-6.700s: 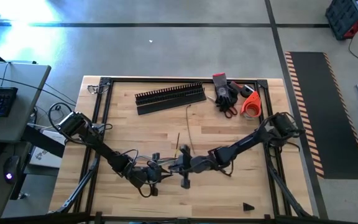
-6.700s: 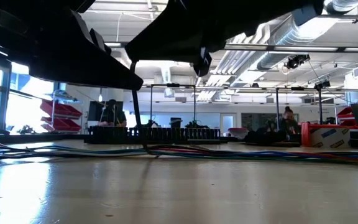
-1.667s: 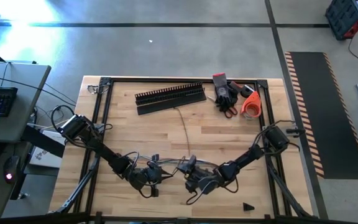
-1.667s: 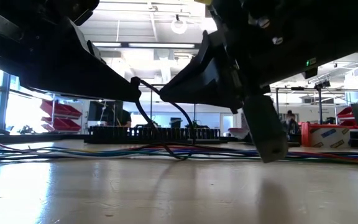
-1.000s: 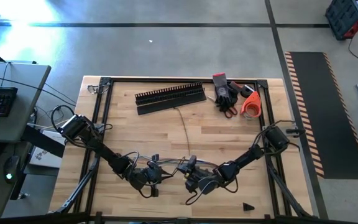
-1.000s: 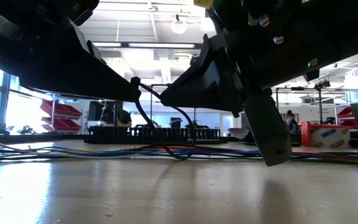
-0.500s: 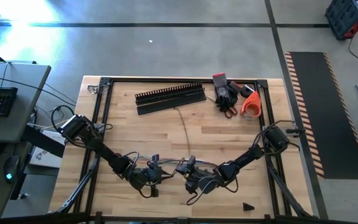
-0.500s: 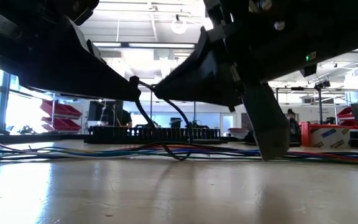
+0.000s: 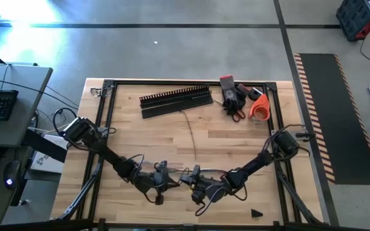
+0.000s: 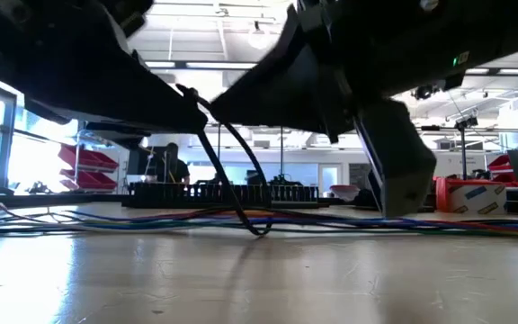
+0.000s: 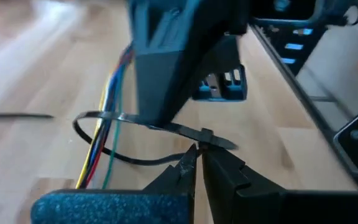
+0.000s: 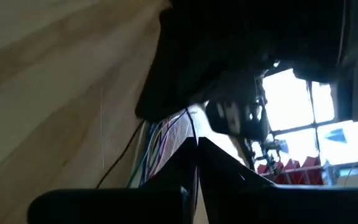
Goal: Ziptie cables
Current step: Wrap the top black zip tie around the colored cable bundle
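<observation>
Grippers are meeting low over the counter (image 9: 236, 141); left gripper (image 11: 197, 163) is pinching the black ziptie (image 11: 135, 121) looped around the cables (image 11: 107, 134); right gripper (image 12: 197, 146) is clamping its tail.

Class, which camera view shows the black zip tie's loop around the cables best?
The left wrist view: the zip tie curves round the cables, its head pinched by the left gripper. The low view shows only a thin dark loop dipping to the table; the high and right wrist views show it hardly at all.
</observation>
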Controlling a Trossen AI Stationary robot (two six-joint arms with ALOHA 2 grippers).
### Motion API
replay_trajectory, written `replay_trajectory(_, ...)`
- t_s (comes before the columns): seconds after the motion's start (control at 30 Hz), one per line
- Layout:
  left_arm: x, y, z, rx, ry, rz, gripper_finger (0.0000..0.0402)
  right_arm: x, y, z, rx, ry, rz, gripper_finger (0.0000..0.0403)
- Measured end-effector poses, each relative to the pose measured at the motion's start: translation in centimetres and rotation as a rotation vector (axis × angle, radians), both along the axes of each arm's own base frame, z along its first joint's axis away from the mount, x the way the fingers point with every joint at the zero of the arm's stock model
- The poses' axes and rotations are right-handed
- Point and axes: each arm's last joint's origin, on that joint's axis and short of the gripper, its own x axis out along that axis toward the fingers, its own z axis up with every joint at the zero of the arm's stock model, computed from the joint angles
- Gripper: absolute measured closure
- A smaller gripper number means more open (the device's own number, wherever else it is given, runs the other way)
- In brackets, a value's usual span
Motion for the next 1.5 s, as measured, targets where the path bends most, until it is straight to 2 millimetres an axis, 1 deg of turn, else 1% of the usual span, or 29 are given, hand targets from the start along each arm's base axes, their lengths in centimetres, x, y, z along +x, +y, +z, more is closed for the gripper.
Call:
replay_trajectory(0.07,0.3,0.4,0.0,-0.042,0.011,-0.006,0.0402,0.1,0.2,0.2,-0.047,0.009,0.033,0.0403)
replay_trajectory(0.23,0.5,0.7,0.2,-0.073,0.015,0.0,0.0402,0.3,0.9,0.6,-0.101,0.029,0.092,0.0403)
replay_trajectory(0.33,0.5,0.7,0.7,-0.082,0.004,-0.012,0.0402,0.2,1.3,0.7,-0.121,0.048,0.112,0.0403)
replay_trajectory(0.47,0.1,1.0,1.4,-0.099,-0.034,-0.041,0.0402,0.0,1.8,1.0,-0.145,0.026,0.12,0.0403)
replay_trajectory(0.6,-0.5,1.6,1.3,-0.12,-0.035,-0.032,0.0402,0.0,1.7,1.1,-0.101,0.009,0.091,0.0402)
replay_trajectory(0.7,-0.6,1.7,1.2,-0.127,-0.031,-0.032,0.0402,0.0,1.5,0.9,-0.075,0.022,0.066,0.0396)
replay_trajectory(0.8,-0.6,1.7,1.2,-0.131,-0.027,-0.044,0.0402,0.1,1.4,0.8,-0.033,0.017,0.054,0.0363)
replay_trajectory(0.93,-0.6,1.7,1.1,-0.129,-0.023,-0.045,0.0402,0.1,1.3,0.7,-0.028,0.023,0.032,0.0293)
replay_trajectory(1.03,-0.6,1.7,1.0,-0.126,-0.011,-0.052,0.0402,0.0,1.1,0.7,-0.045,0.003,-0.042,0.0251)
replay_trajectory(1.1,-0.6,1.6,1.0,-0.128,-0.01,-0.056,0.0402,-0.1,0.9,0.6,-0.049,-0.004,-0.114,0.0234)
replay_trajectory(1.17,-0.6,1.6,1.0,-0.128,-0.008,-0.059,0.0402,0.0,0.4,0.4,-0.049,-0.001,-0.165,0.0229)
replay_trajectory(1.27,-0.6,1.6,1.0,-0.128,-0.007,-0.061,0.0402,0.2,-0.3,-0.2,-0.016,0.047,-0.173,0.0236)
replay_trajectory(1.33,-0.7,1.6,1.0,-0.128,-0.006,-0.063,0.0402,0.3,-0.8,-0.5,0.028,0.078,-0.174,0.0256)
replay_trajectory(1.4,-0.7,1.6,1.0,-0.128,-0.006,-0.063,0.0402,0.4,-1.2,-0.7,0.069,0.084,-0.189,0.0288)
replay_trajectory(1.5,-0.7,1.6,1.0,-0.127,-0.006,-0.06,0.0402,0.5,-1.5,-0.8,0.071,0.087,-0.198,0.0352)
